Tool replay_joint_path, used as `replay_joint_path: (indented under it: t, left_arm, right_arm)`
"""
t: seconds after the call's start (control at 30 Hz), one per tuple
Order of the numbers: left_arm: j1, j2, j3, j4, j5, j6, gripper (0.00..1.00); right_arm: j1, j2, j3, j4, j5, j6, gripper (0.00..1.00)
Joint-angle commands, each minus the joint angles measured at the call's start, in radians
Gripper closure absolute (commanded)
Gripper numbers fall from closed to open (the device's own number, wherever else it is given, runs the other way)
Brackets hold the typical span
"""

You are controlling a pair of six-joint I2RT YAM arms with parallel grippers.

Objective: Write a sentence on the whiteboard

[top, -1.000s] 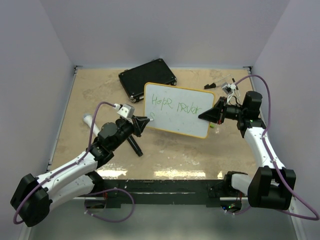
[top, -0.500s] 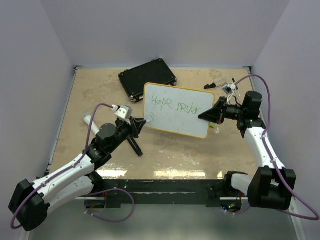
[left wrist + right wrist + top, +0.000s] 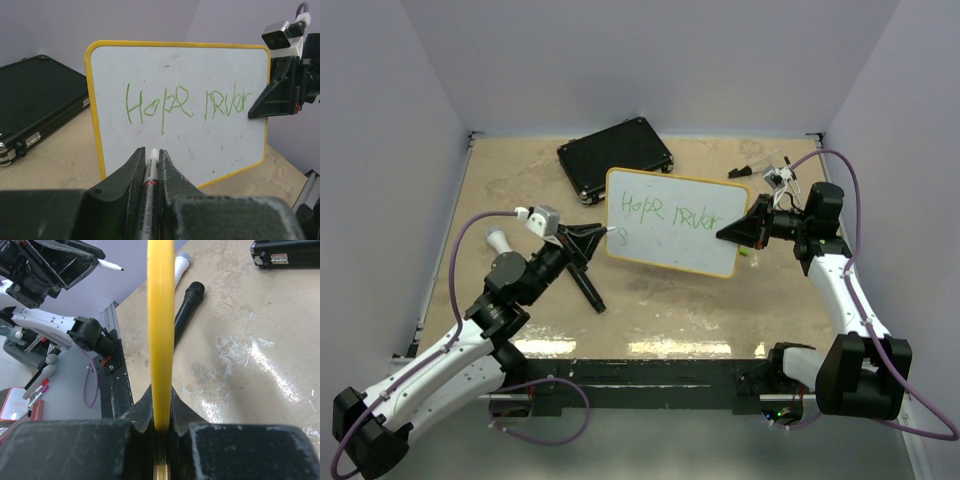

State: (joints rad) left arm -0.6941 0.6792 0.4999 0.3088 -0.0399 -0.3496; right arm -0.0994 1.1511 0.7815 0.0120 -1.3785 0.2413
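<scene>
- Risk: the whiteboard (image 3: 692,252) stands on edge over the tabletop (image 3: 520,190), pinched only at its right rim. Pen pressure near the left side could swing it or slip it, garbling the sentence (image 3: 170,102).
- Risk: the marker (image 3: 151,175) tip sits just off the board; a hard approach could skid it.
- I see left fingers (image 3: 127,172) clenched on the marker.
- I see right fingers (image 3: 186,416) clamped on the board's yellow rim.

1. whiteboard (image 3: 670,220) is held up over mid-table by my right gripper, my left gripper (image 3: 601,232) at its left side.
2. black case (image 3: 615,157) just behind its left corner, tight there.
3. black tube (image 3: 588,290) lies below the left gripper.
4. i see bare table (image 3: 670,305) in front of the board.
</scene>
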Motion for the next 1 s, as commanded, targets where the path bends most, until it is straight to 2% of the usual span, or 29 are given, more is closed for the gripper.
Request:
replay_joint_path:
  t: [0.0,0.17,0.73,0.97]
  left_arm:
    - [0.002,0.023,0.014,0.025,0.006,-0.078,1.0]
    - [-0.008,0.086,0.011,0.075,0.035,-0.109,1.0]
    - [-0.051,0.226,0.061,0.11,-0.006,-0.049,1.0]
    - [-0.053,0.227,0.077,0.116,-0.035,-0.023,1.0]
  right_arm:
    - [-0.002,-0.033,0.022,0.042,-0.054,-0.002,1.0]
    - [-0.002,-0.031,0.024,0.043,-0.057,-0.004,1.0]
    - [-0.002,-0.024,0.024,0.045,-0.06,-0.005,1.0]
    - [-0.002,-0.024,0.025,0.043,-0.06,-0.005,1.0]
